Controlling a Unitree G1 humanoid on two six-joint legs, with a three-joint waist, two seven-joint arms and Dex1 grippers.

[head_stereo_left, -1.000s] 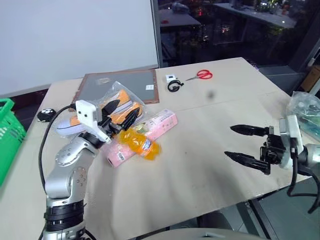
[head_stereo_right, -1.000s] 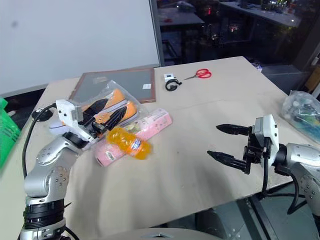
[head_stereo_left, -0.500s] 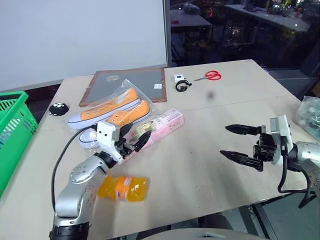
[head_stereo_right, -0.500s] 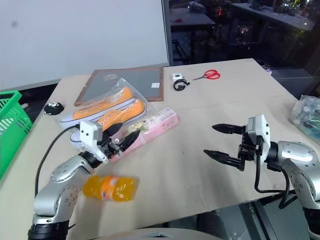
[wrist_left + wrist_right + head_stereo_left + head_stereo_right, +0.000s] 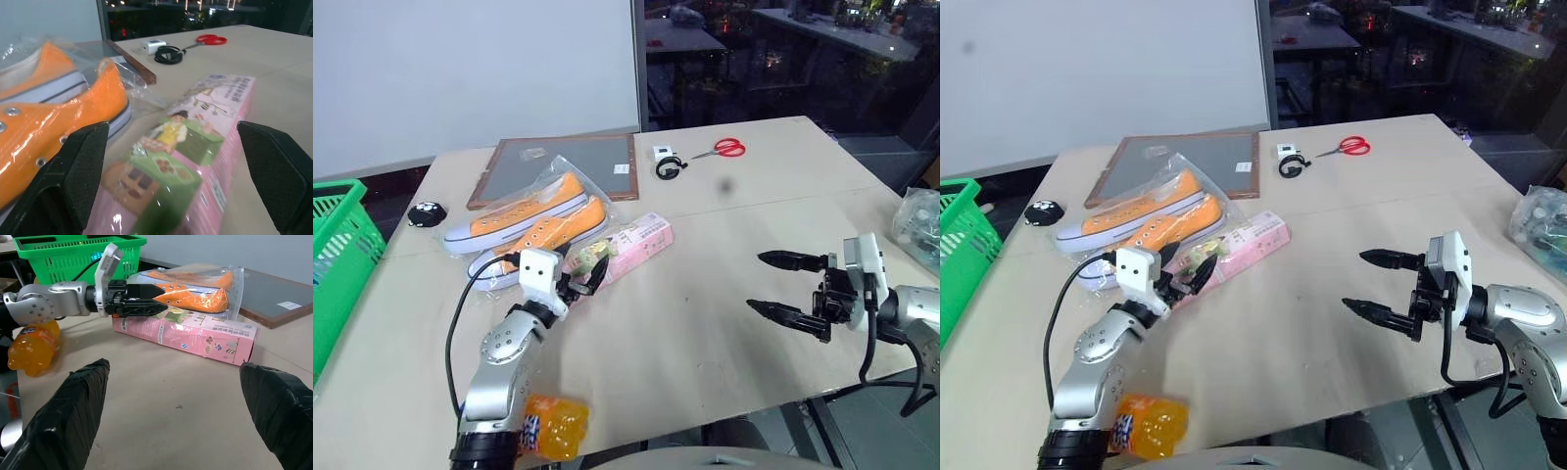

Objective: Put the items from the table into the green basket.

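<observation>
The long pink packet (image 5: 628, 245) lies flat near the middle of the table. My left gripper (image 5: 587, 276) is open, low over the table at the packet's near end; in the left wrist view its fingers (image 5: 73, 171) stand either side of the packet (image 5: 195, 147). The orange bottle (image 5: 553, 429) lies on its side at the table's front edge, partly behind my left arm. The green basket (image 5: 337, 259) stands off the table's left side. My right gripper (image 5: 756, 282) hovers open over the right of the table, empty and pointing left.
Orange shoes in a clear bag (image 5: 533, 220) lie just behind the packet, by my left gripper. Further back are a brown-framed board (image 5: 563, 162), a black cable (image 5: 668, 166) and red scissors (image 5: 724, 149). A plastic bag (image 5: 920, 220) sits at the right edge.
The bottle has left the packet and rolled to the table's front edge. My left gripper has come down to the packet's near end. The right gripper has stayed put.
</observation>
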